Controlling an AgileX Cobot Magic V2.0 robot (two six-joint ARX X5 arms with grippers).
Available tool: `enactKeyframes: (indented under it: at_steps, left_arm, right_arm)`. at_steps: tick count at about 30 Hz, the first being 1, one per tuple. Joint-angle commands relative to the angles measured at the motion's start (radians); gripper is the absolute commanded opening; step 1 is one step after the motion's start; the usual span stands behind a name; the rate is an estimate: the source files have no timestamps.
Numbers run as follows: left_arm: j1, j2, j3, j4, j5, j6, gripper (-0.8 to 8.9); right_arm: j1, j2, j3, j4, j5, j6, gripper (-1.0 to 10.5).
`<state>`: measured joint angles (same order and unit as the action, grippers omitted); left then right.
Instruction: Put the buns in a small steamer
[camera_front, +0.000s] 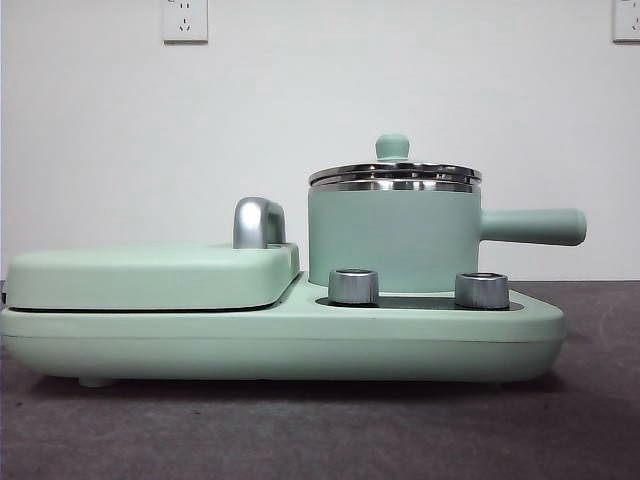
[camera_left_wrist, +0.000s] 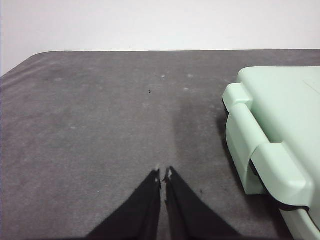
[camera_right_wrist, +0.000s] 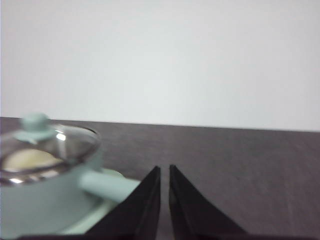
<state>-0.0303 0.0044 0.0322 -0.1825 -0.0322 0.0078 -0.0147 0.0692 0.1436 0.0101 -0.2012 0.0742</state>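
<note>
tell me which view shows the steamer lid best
The front view: the lid sits closed on the small steamer, sharp and side-on. The right wrist view shows it blurred through glass, something pale beneath, near the right tool. The left wrist view shows no lid.

mint-green steamer, grey table

Small steamer — matt mint body, polished steel rim; glass-topped lid; table — grey, felt-like cloth
</note>
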Motion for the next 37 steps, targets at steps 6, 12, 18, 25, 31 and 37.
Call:
enactKeyframes:
  at_steps: [6,12,18,25,31,37]
  left_arm:
    - [0.0,-0.001,-0.019,-0.005,-0.006,0.007,0.21]
    - [0.0,-0.001,-0.019,-0.005,-0.006,0.007,0.21]
    - [0.0,-0.001,-0.019,-0.005,-0.006,0.006,0.21]
    - [0.0,-0.001,-0.019,-0.005,-0.006,0.006,0.21]
    - [0.0,-0.001,-0.019,-0.004,-0.006,0.006,0.21]
    - [0.0,-0.001,-0.019,-0.004,-0.006,0.006,0.21]
  right_arm:
    - [-0.003,-0.008,-0.08,0.007,0.186,-0.011,0.3]
    - [-0.003,-0.009,-0.129,0.003,0.192,-0.011,0.3]
    - [-0.003,-0.014,-0.132,-0.076,0.196,-0.011,0.3]
    - [-0.003,-0.066,-0.132,-0.185,0.195,-0.011,0.3]
    - [-0.002,-0.066,-0.132,-0.185,0.193,-0.008,0.3]
    - [-0.002,-0.066,-0.132,-0.166,0.195,-0.008,0.3]
